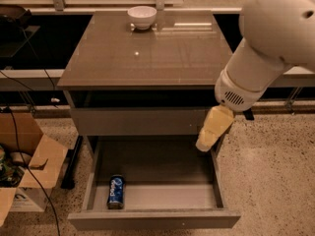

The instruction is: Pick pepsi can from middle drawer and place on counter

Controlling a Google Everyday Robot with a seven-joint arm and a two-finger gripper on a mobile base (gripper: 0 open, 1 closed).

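The pepsi can (pixel 116 191) is blue with white lettering and lies on its side in the front left corner of the middle drawer (pixel 162 196), which is pulled open. My gripper (pixel 212 131) is pale yellow and hangs from the large white arm (pixel 268 48) over the drawer's right rear corner, above the right side wall. It is well to the right of the can and apart from it, with nothing seen in it. The glossy counter (pixel 147 53) lies above.
A white bowl (pixel 142 16) stands at the counter's back edge. A flat grey front panel (pixel 138 121) sits closed above the open drawer. An open cardboard box (pixel 29 168) and cables lie on the speckled floor at the left.
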